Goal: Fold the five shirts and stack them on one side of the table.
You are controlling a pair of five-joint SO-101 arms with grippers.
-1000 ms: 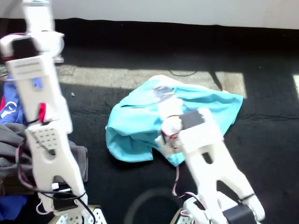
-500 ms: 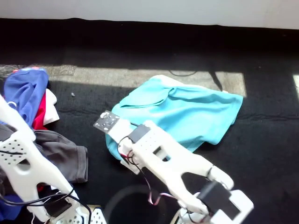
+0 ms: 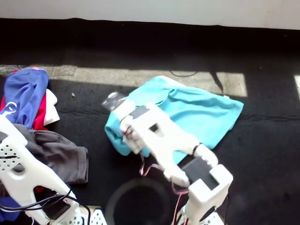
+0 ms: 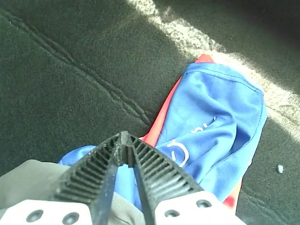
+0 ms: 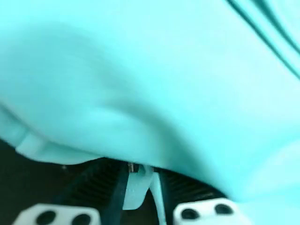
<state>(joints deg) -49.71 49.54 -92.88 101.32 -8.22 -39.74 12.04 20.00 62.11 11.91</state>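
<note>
From the high view, a teal shirt (image 3: 201, 112) lies crumpled near the middle of the dark cloth surface (image 3: 262, 154). It is partly spread, with one sleeve bunched toward its far left corner. The right arm (image 3: 161, 133) stretches from the near edge over the shirt's near-left part, and its far end sits at the shirt's left edge. On the left side of the surface is a loose heap. A blue shirt (image 3: 26, 89) lies on top of a red shirt (image 3: 40, 115), a white garment (image 3: 50, 104) shows just beside them, and a grey shirt (image 3: 63, 157) lies nearer the arms. The left arm (image 3: 21, 176) stands over the near part of this heap. The blue shirt carries a white printed mark, too small here to read.

In the left wrist view, the left tool (image 4: 123, 140) hangs above the heap. Its ribbed fingers meet at the tips and nothing is caught between them. Past the tips is the blue shirt (image 4: 215, 112), with the red shirt (image 4: 161, 117) showing along its edge and the grey shirt (image 4: 26, 176) beside the tool. The white print on the blue cloth appears as a few curved strokes, and no word can be made out.

In the right wrist view, the right tool (image 5: 140, 172) is pressed up against the teal shirt (image 5: 164, 70). Its fingers are clamped on a fold of that teal fabric.
</note>
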